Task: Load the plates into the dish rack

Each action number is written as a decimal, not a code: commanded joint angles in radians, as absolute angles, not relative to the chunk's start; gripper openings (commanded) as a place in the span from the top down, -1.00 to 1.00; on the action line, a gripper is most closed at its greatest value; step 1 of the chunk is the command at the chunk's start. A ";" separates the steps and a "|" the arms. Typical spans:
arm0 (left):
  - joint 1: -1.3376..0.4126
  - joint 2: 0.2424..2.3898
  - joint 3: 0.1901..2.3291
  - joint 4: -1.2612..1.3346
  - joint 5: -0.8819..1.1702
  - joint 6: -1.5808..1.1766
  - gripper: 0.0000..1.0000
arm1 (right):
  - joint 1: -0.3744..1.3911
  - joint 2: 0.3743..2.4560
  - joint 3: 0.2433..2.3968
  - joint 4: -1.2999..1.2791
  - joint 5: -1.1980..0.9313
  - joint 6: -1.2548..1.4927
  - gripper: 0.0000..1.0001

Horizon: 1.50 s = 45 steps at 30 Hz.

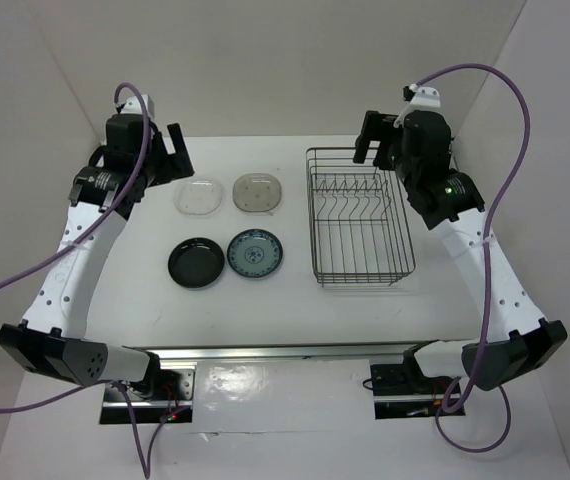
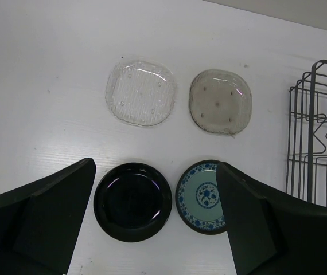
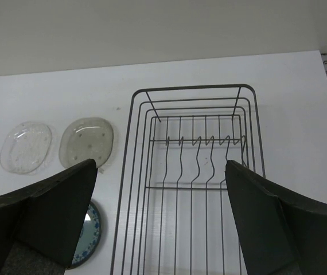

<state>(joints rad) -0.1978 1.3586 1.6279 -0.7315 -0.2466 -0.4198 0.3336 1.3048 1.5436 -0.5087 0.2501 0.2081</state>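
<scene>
Four plates lie flat on the white table in a two-by-two group. The clear glass plate [image 1: 198,196] [image 2: 141,92] and beige speckled plate [image 1: 257,193] [image 2: 220,101] are at the back. The black plate [image 1: 196,262] [image 2: 132,201] and blue-and-white plate [image 1: 256,254] [image 2: 203,196] are in front. The dark wire dish rack [image 1: 358,215] [image 3: 192,172] stands to their right, with nothing in it. My left gripper [image 1: 168,155] [image 2: 155,167] is open and empty, raised above the table left of the plates. My right gripper [image 1: 377,140] [image 3: 160,166] is open and empty, raised above the rack.
White walls enclose the table at the back and sides. Purple cables loop from both arms. In the right wrist view the clear plate [image 3: 26,146], beige plate [image 3: 86,141] and blue-and-white plate [image 3: 89,238] lie left of the rack. The rack's edge shows in the left wrist view [image 2: 318,149].
</scene>
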 commanded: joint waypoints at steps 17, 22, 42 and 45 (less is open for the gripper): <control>-0.009 1.578 1.466 -0.604 -0.224 -0.543 -1.00 | 0.362 1.210 1.169 -0.172 -0.054 0.287 -1.00; 0.005 1.716 1.463 -0.465 -0.138 -0.554 -0.98 | 0.396 1.219 1.143 -0.152 -0.063 0.276 -1.00; 0.038 2.091 1.612 -0.384 -0.098 -0.545 -0.35 | 0.499 1.259 1.134 -0.152 -0.009 0.256 -1.00; 0.038 2.100 1.580 -0.348 -0.120 -0.545 -0.38 | 0.508 1.259 1.134 -0.152 -0.009 0.256 -1.00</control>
